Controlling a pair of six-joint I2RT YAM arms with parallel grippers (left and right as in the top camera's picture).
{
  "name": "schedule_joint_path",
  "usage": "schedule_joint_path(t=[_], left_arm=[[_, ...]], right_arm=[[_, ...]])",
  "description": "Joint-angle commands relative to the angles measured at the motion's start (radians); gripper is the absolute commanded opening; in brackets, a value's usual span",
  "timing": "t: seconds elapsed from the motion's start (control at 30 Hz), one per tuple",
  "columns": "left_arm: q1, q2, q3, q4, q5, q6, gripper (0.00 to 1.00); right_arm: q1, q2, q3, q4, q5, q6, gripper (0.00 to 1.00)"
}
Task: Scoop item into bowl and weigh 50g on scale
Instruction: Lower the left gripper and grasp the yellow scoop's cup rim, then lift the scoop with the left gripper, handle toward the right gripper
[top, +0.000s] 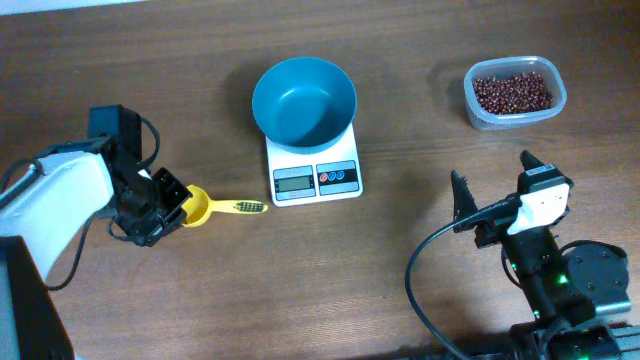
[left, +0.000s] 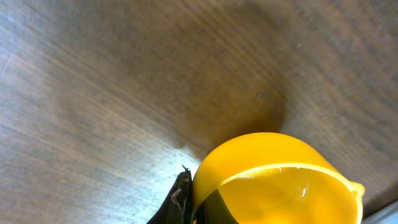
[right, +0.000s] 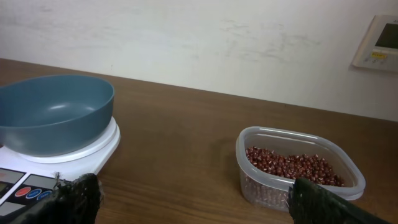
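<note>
The teal bowl (top: 303, 100) stands empty on the white scale (top: 315, 180); both also show in the right wrist view, bowl (right: 56, 115) on scale (right: 93, 148). The red-brown beans (top: 512, 92) lie in a clear tub at the back right, also seen in the right wrist view (right: 289, 167). My left gripper (top: 168, 207) is at the left, shut on the cup wall of a yellow scoop (top: 198, 208), whose handle points right on the table. In the left wrist view both fingers of the gripper (left: 194, 200) pinch the scoop's wall. My right gripper (top: 492, 178) is open and empty, short of the tub (right: 199, 205).
The clear tub (top: 470, 110) stands right of the scale, with bare wooden table (top: 400, 260) between them. A wall with a white panel (right: 379, 43) rises behind the table in the right wrist view. Cables run by both arms.
</note>
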Motion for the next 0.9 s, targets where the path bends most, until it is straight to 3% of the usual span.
schedule_joint_path(t=[0.0, 0.37, 0.87], left_arm=[[-0.002, -0.027, 0.013, -0.032, 0.003, 0.083, 0.00], [-0.002, -0.224, 0.013, -0.151, 0.003, 0.127, 0.00], [-0.003, -0.236, 0.080, -0.200, 0.003, 0.148, 0.00]], right_arm=[[0.012, -0.008, -0.009, 0.000, 0.005, 0.011, 0.99], [0.012, -0.008, -0.009, 0.000, 0.005, 0.011, 0.99], [0.012, -0.006, -0.009, 0.000, 0.005, 0.011, 0.99]])
